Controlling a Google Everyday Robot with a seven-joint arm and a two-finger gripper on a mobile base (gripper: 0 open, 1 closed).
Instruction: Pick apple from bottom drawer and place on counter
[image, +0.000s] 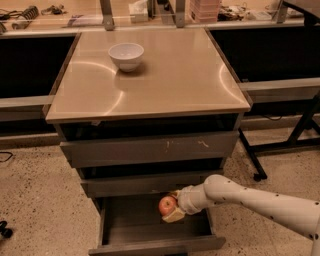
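Observation:
The apple (167, 205), small and red, is held between the fingers of my gripper (172, 207) over the dark inside of the open bottom drawer (150, 239). My white arm reaches in from the lower right, and the gripper is shut on the apple, well above the drawer floor near its back right. The beige counter (170, 75) tops the grey drawer cabinet above.
A white bowl (126, 55) stands on the counter's back left. Two taller grey drawers (150, 148) sit above the open one, slightly pulled out. A cluttered bench (150, 12) runs along the back. A black table leg (252, 160) stands to the right on the speckled floor.

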